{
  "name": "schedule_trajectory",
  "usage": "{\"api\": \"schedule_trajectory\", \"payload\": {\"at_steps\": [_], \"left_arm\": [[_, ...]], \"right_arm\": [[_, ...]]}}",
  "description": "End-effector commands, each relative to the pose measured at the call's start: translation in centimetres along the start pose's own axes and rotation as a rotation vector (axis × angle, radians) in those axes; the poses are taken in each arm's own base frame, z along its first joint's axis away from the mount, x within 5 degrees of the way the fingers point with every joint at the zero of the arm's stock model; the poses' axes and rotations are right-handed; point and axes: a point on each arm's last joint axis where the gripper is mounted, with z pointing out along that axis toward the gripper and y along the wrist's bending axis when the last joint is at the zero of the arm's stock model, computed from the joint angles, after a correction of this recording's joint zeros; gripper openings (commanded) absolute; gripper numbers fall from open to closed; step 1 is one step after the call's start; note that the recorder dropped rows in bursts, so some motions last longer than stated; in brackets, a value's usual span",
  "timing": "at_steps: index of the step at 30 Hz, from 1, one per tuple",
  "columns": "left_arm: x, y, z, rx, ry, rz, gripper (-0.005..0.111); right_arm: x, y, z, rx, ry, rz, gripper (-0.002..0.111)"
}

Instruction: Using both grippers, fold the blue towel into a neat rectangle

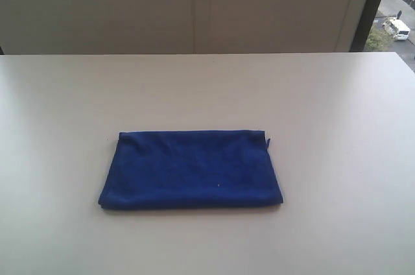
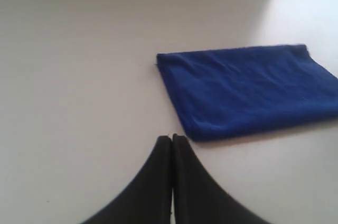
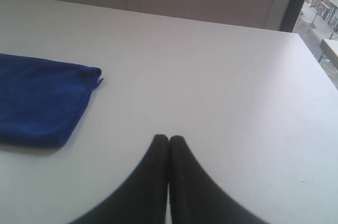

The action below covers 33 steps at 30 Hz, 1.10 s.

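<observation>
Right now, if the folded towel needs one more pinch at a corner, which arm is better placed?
Probably the left. The left gripper, shut, sits just off the blue towel's near corner; the right gripper, also shut, has a wider stretch of table between it and the towel's edge.

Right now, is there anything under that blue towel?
The blue towel lies folded flat, resting on the pale table. The tabletop beneath it and anything between its layers are covered, so I cannot see them.
</observation>
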Motion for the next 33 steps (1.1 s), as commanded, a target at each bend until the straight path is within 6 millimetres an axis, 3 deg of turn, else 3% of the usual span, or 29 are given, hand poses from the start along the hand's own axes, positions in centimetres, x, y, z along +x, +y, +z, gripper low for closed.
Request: {"api": "schedule_trajectory", "payload": {"at_steps": [1,13,24,29,33], "left_arm": [[0.1,0.7,-0.3,-0.12,-0.044,-0.165,0.0],[-0.1,0.9,-0.9,-0.16,-0.141,-0.422,0.0],[0.9,2.3,-1.5,-0.342,-0.086,-0.384,0.0],[1.3,2.2,-1.4,-0.332,-0.016,-0.255,0.0],[1.3,2.1,-1.4,-0.306,0.032,0.007,0.0]], "right_arm": [[-0.1,0.0,0.0,-0.003,-0.015,0.013,0.0],[-0.1,0.0,0.0,-0.003,-0.015,0.013,0.0],[-0.1,0.0,0.0,-0.003,-0.015,0.013,0.0],[-0.1,0.0,0.0,-0.003,-0.015,0.013,0.0],[-0.1,0.0,0.0,-0.003,-0.015,0.013,0.0]]}}
